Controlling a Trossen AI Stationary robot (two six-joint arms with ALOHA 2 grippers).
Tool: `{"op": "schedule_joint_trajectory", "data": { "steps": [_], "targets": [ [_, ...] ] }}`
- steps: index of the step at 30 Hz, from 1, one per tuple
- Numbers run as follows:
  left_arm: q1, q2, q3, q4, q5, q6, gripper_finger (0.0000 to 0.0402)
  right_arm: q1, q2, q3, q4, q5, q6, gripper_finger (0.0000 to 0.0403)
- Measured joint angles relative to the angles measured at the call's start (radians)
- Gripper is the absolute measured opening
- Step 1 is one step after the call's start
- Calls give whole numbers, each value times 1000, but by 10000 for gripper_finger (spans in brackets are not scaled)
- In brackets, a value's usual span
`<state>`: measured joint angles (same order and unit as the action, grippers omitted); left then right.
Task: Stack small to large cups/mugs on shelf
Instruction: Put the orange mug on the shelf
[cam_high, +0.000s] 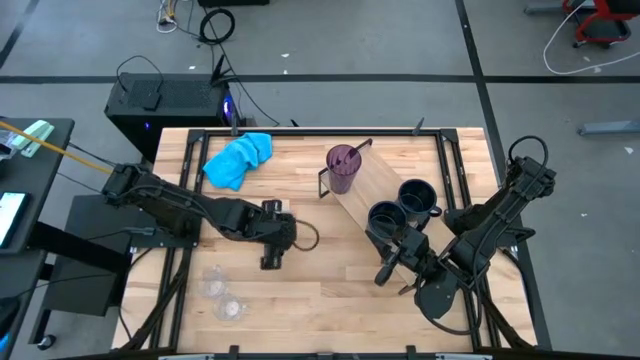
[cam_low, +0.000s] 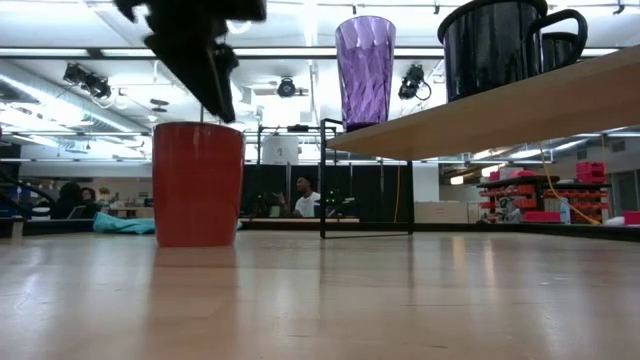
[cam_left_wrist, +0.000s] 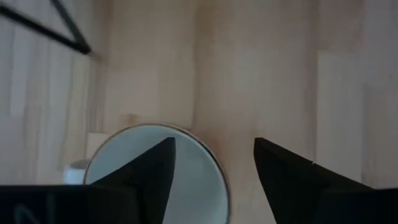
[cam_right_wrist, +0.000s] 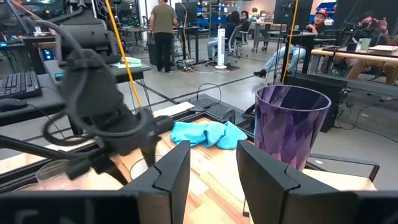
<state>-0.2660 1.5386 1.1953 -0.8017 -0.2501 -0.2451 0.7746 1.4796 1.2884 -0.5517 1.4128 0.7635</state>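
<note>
Up close on the bench (cam_low: 320, 300): red-walled, white-lined mug (cam_low: 198, 185) upright, left hand (cam_left_wrist: 214, 171) part-open directly above its rim, gripping nothing. Best to drop straight, one finger inside the wall, then pinch firmly. Farther back, shelf (cam_low: 520, 105) carrying purple tumbler (cam_low: 364, 68) and two dark mugs (cam_high: 400, 205). Right hand (cam_right_wrist: 211, 168) near them, part-open, seemingly empty.
</note>
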Motion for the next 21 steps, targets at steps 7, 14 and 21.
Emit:
{"op": "schedule_joint_trajectory", "data": {
  "steps": [7, 14, 21],
  "targets": [
    [68, 1, -26, 22, 9, -71, 208, 0, 0, 0, -1, 0, -5, 138],
    [86, 36, -26, 45, 42, -74, 186, 0, 0, 0, -1, 0, -12, 138],
    [83, 75, -27, 36, 42, -2, 161, 0, 0, 0, -1, 0, -12, 138]
  ]
}}
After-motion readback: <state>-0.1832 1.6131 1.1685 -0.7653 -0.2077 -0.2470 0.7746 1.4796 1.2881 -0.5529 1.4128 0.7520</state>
